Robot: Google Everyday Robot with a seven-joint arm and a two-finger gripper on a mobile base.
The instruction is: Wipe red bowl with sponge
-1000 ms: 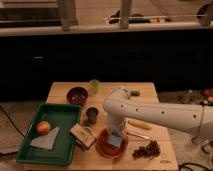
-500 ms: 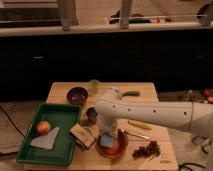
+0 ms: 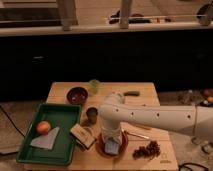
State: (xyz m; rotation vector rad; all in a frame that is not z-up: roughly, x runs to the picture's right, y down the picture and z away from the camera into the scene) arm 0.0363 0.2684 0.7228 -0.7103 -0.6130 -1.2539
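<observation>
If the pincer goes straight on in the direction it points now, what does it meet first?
Probably the inside of the red bowl: the pincer points down over the red bowl, and the sponge is held at its tip. The sponge and the bowl may already touch; depth is unclear.

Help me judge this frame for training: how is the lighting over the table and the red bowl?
Camera view: warm, dim light falls on the wooden table, and the background behind it is nearly black; the white arm is the brightest surface; the end effector sits low over the red bowl at the sponge, partly shaded by the arm.
</observation>
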